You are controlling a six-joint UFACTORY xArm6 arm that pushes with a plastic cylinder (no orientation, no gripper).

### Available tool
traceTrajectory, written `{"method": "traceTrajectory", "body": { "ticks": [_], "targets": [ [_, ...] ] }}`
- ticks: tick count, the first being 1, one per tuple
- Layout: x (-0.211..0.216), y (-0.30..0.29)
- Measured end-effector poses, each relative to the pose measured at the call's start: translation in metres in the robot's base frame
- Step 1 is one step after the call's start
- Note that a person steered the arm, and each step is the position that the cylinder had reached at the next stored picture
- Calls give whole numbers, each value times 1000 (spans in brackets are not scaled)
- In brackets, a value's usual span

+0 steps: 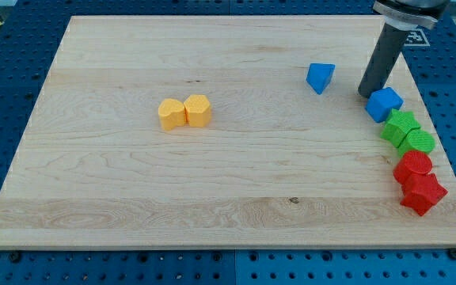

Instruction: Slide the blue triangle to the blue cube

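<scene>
The blue triangle (320,77) lies on the wooden board (212,182) at the upper right. The blue cube (384,104) sits to its right and a little lower, near the board's right edge. My tip (368,94) rests on the board between them, just left of the blue cube's upper corner and close to it, about a block's width right of the triangle. The dark rod rises from it toward the view's top right.
Two yellow blocks (184,112) touch each other left of centre. Two green blocks (407,132) lie just below the blue cube. Two red blocks (418,181) lie below those, by the right edge.
</scene>
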State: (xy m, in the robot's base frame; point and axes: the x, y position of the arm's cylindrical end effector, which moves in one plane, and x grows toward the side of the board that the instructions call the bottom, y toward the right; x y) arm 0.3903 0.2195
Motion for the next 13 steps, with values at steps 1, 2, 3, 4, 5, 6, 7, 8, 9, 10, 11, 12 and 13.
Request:
{"method": "traceTrajectory", "body": {
  "ticks": [1, 2, 3, 4, 5, 6, 7, 8, 9, 10, 11, 12, 13],
  "targets": [
    [0, 15],
    [0, 28],
    [-4, 32],
    [-42, 6],
    [-71, -35],
    [-84, -74],
    [-74, -120],
    [-58, -142],
    [-54, -133],
    [-54, -119],
    [-47, -108],
    [-42, -103],
    [-33, -100]
  ]
}}
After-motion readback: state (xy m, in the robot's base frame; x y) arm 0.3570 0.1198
